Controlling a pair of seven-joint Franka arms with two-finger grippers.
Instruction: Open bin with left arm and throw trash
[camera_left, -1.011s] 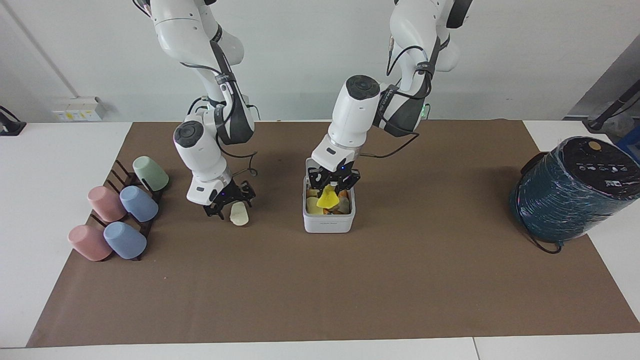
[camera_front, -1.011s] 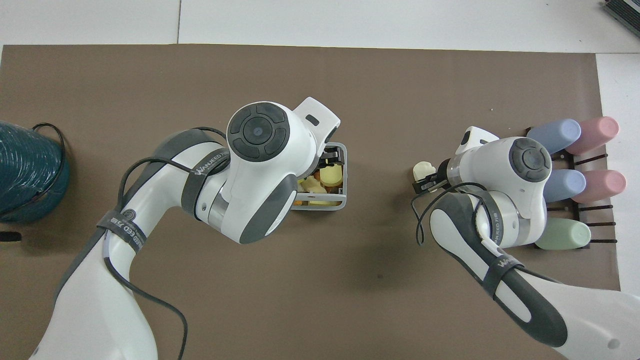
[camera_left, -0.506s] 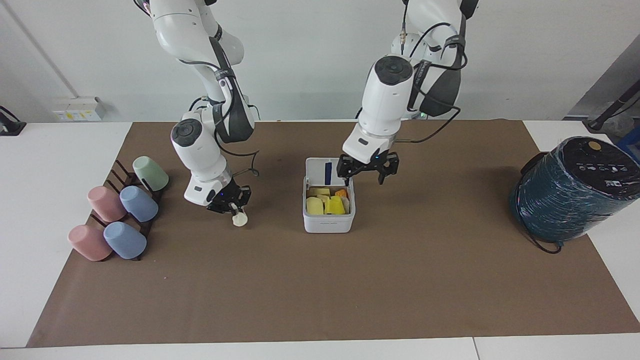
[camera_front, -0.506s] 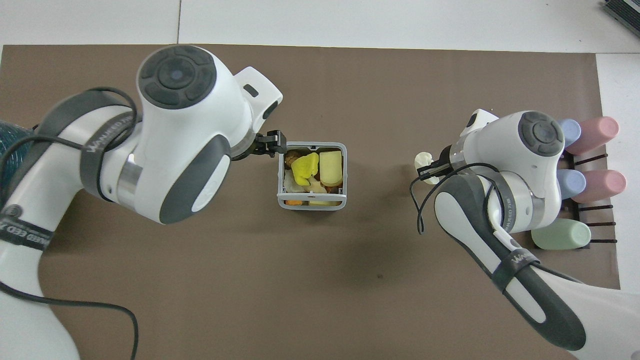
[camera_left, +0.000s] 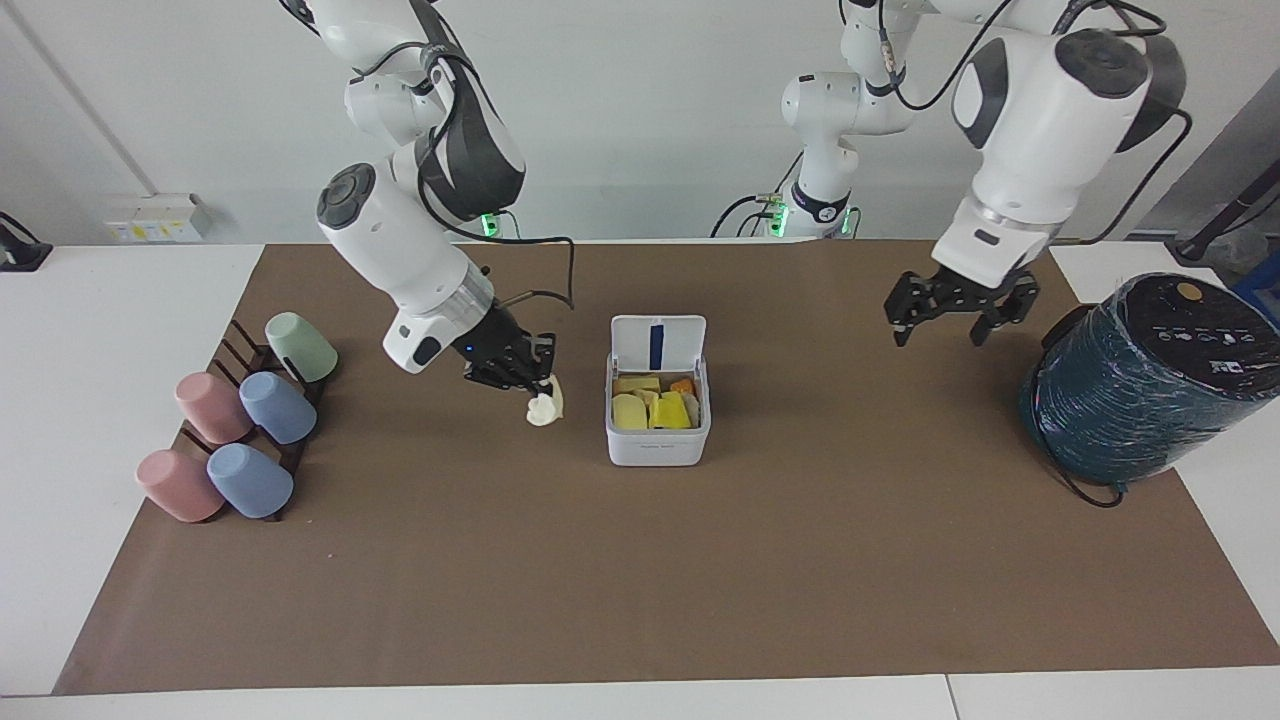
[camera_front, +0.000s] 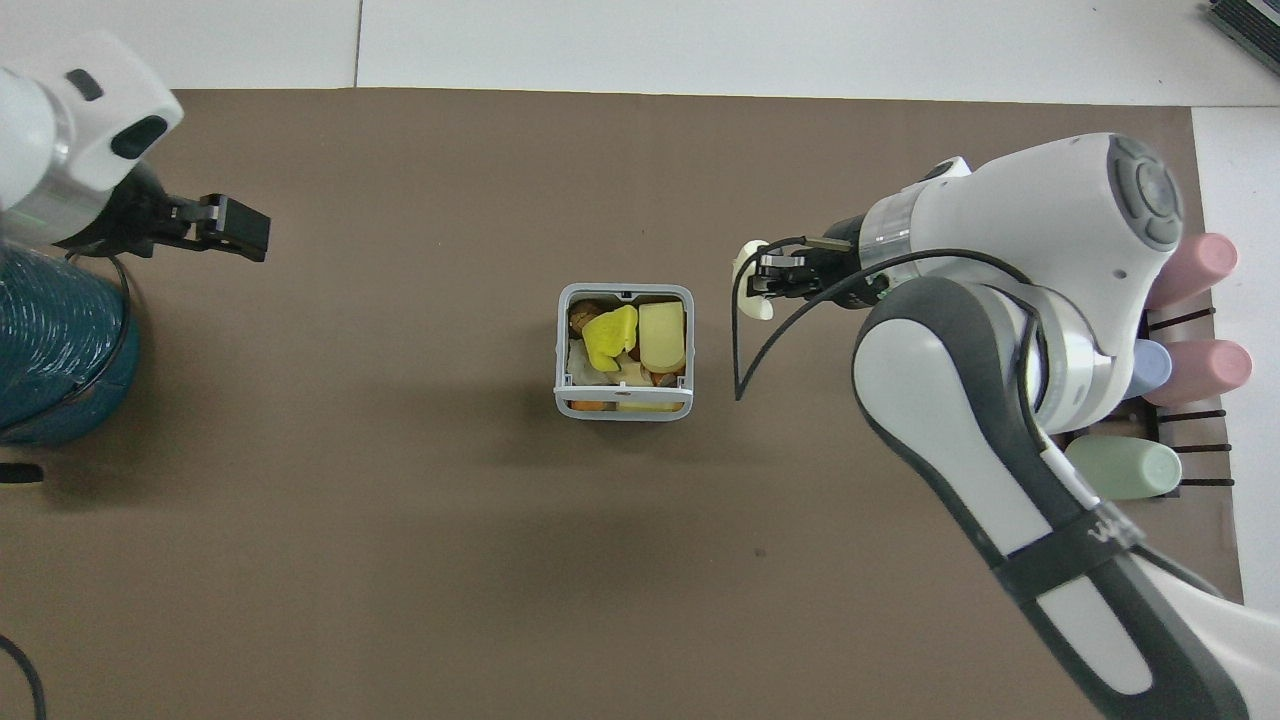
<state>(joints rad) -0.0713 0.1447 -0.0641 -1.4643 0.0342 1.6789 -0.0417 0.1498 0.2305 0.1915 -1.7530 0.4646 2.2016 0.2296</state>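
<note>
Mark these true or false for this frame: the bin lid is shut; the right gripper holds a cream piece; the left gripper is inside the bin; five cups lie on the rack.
1. The bin lid is shut. False: it stands open.
2. The right gripper holds a cream-white chunk. True.
3. The left gripper is inside the bin. False: it is up over the mat, beside the teal cylinder.
4. Five cups lie on the rack. True.
</note>
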